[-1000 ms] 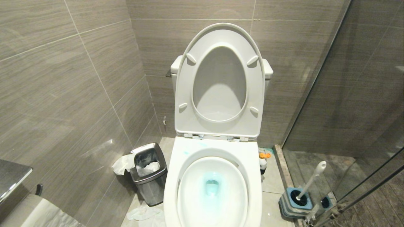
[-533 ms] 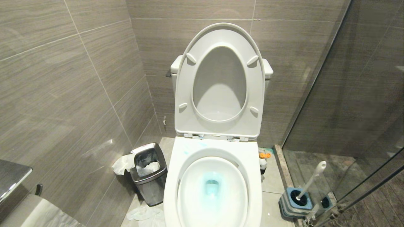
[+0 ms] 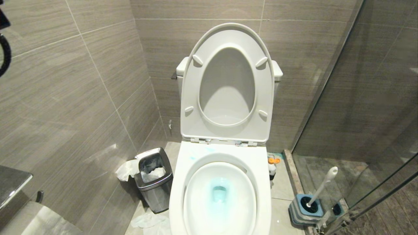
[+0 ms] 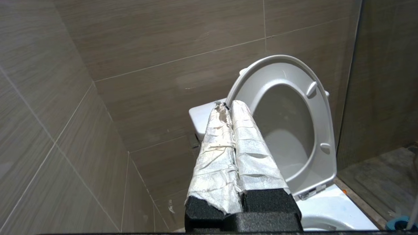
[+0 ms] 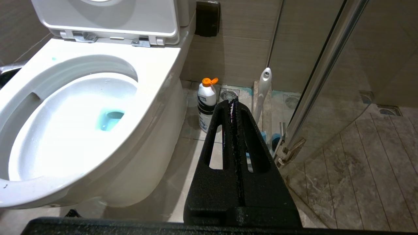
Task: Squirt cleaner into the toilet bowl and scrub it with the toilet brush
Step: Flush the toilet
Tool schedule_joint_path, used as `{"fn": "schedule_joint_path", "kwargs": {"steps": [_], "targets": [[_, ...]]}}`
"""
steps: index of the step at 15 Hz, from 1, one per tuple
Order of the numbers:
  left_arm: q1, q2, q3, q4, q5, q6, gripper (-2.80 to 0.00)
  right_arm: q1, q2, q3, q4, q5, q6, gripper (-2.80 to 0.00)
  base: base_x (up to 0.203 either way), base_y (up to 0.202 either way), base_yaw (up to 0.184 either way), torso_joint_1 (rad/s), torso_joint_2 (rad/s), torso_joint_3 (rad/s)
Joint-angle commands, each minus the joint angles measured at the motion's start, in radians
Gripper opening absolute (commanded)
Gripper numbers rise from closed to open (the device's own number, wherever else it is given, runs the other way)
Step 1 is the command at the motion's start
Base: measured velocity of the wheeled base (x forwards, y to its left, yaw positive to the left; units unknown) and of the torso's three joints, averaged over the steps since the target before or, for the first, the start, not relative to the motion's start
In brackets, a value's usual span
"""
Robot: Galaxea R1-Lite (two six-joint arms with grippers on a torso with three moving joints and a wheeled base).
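Right wrist view, right gripper fingers pressed together empty, cleaner just beyond tips, toilet brush in holder beside, toilet bowl holding blue water, left gripper fingers closed, empty.

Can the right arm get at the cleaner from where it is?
Probably yes. The cleaner stands on the floor beside the toilet, just ahead of the shut right end effector, nothing between them. The brush stands close, so it could be bumped.
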Motion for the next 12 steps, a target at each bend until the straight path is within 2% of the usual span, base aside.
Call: {"fn": "schedule_joint_path", "kwargs": {"steps": [1, 4, 8, 12], "targets": [[0.007, 0.109, -0.073, -0.017, -0.002, -0.004, -2.8, 0.0, 0.001, 0.001, 0.0, 0.0, 0.001, -2.8, 0.0, 0.0, 0.0, 0.0, 0.0, 0.0], [0.038, 0.162, -0.145, -0.022, 0.006, -0.009, -2.8, 0.0, 0.001, -0.001, 0.0, 0.0, 0.001, -2.8, 0.0, 0.0, 0.0, 0.0, 0.0, 0.0], [0.107, 0.213, -0.15, -0.085, 0.006, -0.011, -2.8, 0.0, 0.001, 0.001, 0.0, 0.0, 0.001, -2.8, 0.0, 0.0, 0.0, 0.0, 0.0, 0.0], [0.112, 0.234, -0.165, -0.038, 0.02, -0.012, -2.8, 0.0, 0.001, -0.001, 0.0, 0.0, 0.001, -2.8, 0.0, 0.0, 0.0, 0.0, 0.0, 0.0]]}}
